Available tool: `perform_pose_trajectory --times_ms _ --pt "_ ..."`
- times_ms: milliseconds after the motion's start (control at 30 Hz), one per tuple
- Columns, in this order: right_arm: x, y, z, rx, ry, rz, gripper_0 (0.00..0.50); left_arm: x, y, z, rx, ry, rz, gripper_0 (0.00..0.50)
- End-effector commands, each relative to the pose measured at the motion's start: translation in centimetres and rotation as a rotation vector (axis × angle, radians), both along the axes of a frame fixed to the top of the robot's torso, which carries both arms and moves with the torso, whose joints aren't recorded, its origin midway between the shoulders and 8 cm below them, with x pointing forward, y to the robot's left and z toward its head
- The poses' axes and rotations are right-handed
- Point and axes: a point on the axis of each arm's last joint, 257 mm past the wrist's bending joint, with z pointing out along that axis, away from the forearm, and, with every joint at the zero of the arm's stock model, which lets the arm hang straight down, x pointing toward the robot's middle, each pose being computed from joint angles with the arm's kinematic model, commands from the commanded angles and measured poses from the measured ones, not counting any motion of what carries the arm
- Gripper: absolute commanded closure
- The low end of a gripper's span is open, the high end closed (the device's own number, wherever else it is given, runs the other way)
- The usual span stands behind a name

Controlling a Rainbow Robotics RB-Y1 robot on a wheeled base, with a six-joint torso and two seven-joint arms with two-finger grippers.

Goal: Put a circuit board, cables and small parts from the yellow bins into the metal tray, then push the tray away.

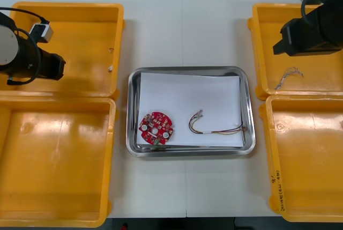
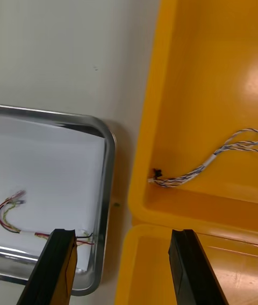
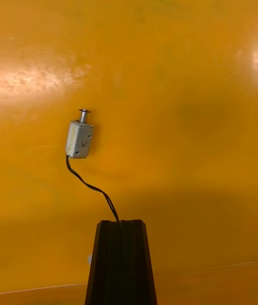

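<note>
**Circuit board [image 1: 156, 128] and red and yellow cable [image 1: 214, 129] in metal tray [image 1: 190, 71]**

Left end effector [image 3: 120, 222], fingers together, over a yellow bin [image 3: 177, 68], a small metal part [image 3: 79, 138] with its black lead at the tips. Right end effector [image 2: 122, 232], fingers apart, near the twisted blue and white cable [image 2: 215, 162]

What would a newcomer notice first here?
A red circuit board and a red and yellow cable lie in the central metal tray. The left tool, over the far left yellow bin, pinches a small metal part's black lead; the right tool hangs open by the far right bin.
</note>
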Motion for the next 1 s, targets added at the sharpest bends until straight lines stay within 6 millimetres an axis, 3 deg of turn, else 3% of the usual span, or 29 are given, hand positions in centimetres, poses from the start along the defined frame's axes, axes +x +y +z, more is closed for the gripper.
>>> perform_pose_trajectory --times_ms 33,67,333,633,733,767,1000 --pt "1.6 -4.7 3.7 0.011 -0.059 -0.139 0.000 1.4 -3.5 2.4 -0.067 -0.047 0.002 0.500" --pt "2.1 -5.9 3.8 0.022 -0.051 -0.181 0.000 1.5 -4.0 2.5 -0.075 -0.049 0.001 0.500" --pt "3.7 -9.8 3.3 0.042 0.009 -0.309 0.000 2.8 -6.1 2.5 -0.098 -0.069 -0.013 0.500" --pt "3.4 -13.4 0.8 0.055 0.094 -0.419 0.000 2.9 -5.6 1.9 -0.067 -0.066 -0.018 0.493" --pt "3.2 -14.6 -0.2 0.082 0.132 -0.463 0.000 2.9 -5.4 1.9 -0.059 -0.065 -0.017 0.080" --pt "3.1 -14.9 -0.8 0.090 0.150 -0.479 0.000 2.9 -5.4 1.9 -0.059 -0.064 -0.016 0.000" --pt "4.2 -15.7 -1.7 0.123 0.142 -0.525 0.000 2.8 -4.3 2.1 -0.041 -0.061 -0.007 0.000"
